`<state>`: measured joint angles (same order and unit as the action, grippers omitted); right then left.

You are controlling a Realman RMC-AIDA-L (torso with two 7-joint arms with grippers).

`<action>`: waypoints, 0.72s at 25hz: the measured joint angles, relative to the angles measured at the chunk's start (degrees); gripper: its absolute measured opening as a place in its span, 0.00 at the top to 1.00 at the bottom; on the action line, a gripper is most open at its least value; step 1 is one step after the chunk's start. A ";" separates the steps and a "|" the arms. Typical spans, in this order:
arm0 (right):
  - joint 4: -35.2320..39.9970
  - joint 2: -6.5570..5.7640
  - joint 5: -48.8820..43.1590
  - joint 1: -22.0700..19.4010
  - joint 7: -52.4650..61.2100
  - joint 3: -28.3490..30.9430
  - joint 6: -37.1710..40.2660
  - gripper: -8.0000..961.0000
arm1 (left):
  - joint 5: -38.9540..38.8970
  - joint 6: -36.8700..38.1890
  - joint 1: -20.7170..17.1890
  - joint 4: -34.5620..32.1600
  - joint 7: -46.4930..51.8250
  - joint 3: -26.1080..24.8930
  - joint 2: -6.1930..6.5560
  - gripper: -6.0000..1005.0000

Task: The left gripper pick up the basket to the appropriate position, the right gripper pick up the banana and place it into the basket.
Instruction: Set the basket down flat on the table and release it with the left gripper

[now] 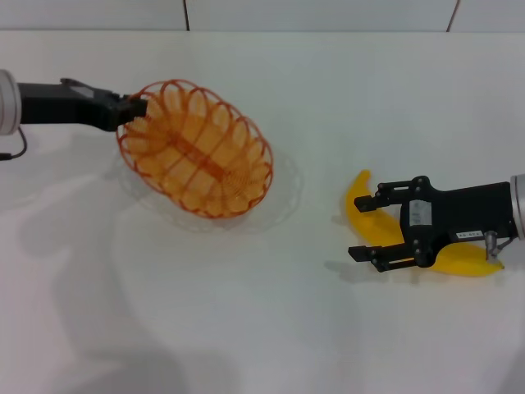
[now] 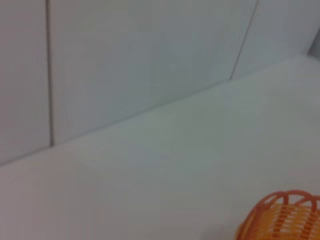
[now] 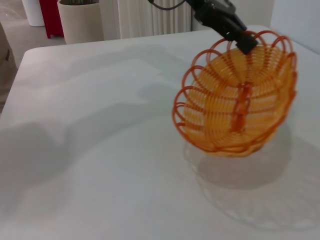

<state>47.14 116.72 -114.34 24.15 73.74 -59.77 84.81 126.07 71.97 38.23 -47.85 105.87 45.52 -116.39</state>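
My left claw pinches the scalloped rim of the oval orange wire basket, tilted above the white tabletop. My right claw hangs spread over the curved yellow plastic banana, well apart from it. Risk: the smooth banana rolls from closing fingers; the one-edge hold lets the basket swing.

White surface, with one thing lying on it

We see a plain white surface meeting a pale panelled wall at the far edge. The banana lies directly on it at our right, one pointed end toward the middle, its midsection covered from above. The basket is tilted with its shadow below it on the surface; we cannot tell whether its low edge touches.
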 joint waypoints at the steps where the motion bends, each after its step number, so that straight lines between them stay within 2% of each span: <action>1: -0.01 0.00 0.00 0.00 0.00 0.00 0.00 0.20 | -0.89 -0.49 0.20 0.63 -0.72 -0.02 0.01 0.91; 11: -0.09 0.00 0.00 0.11 0.00 0.00 0.00 0.20 | -6.98 -5.25 0.67 8.55 -4.98 -0.09 -0.01 0.91; 18: -0.13 0.00 -0.11 0.11 0.00 -0.09 0.00 0.20 | -12.02 -9.01 -1.16 12.35 -4.93 -0.61 0.01 0.91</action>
<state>47.01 116.72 -114.46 24.26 73.74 -59.86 84.82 114.05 62.96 37.07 -35.51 100.94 44.90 -116.39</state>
